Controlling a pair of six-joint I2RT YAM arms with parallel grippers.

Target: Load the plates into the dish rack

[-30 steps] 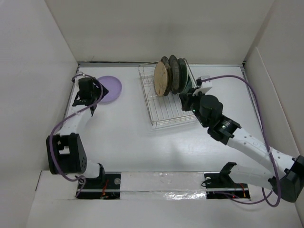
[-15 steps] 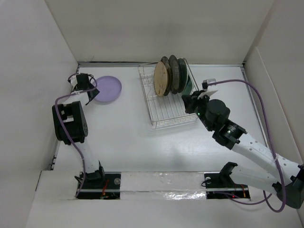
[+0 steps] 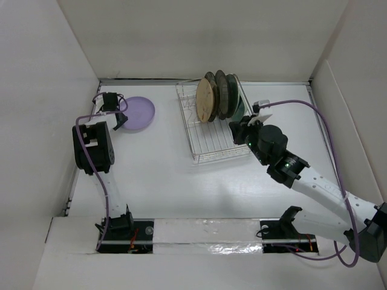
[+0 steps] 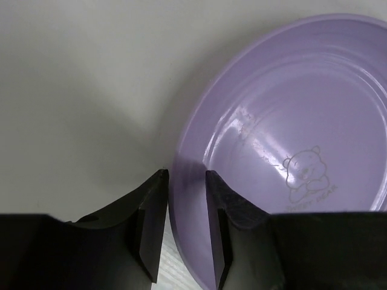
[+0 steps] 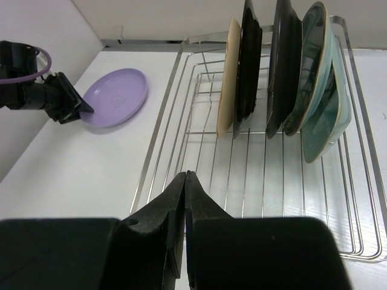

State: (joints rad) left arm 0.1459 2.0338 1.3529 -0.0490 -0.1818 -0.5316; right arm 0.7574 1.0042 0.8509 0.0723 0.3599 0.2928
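The lavender plate [image 3: 138, 113] [image 4: 290, 139] [image 5: 115, 96] lies flat on the table at the far left. My left gripper [image 3: 119, 119] [image 4: 185, 175] straddles its near-left rim, one finger inside and one outside, closing on the rim. The silver wire dish rack [image 3: 205, 148] [image 5: 266, 175] holds several plates upright at its far end: a tan one [image 3: 205, 100] [image 5: 228, 75] in front, then a black one [image 5: 248, 66], a dark glossy one [image 5: 285, 60] and pale green ones [image 5: 320, 90]. My right gripper [image 3: 237, 128] [image 5: 186, 175] hovers by the rack's right side, shut and holding nothing.
White walls enclose the table on the left, back and right. The near half of the rack has bare tines. A purple cable [image 3: 314, 109] loops from the right arm over the table's right side.
The left arm came down and brought its gripper onto the lavender plate's rim, its jaws narrowing onto it. The right gripper shifted slightly beside the rack.
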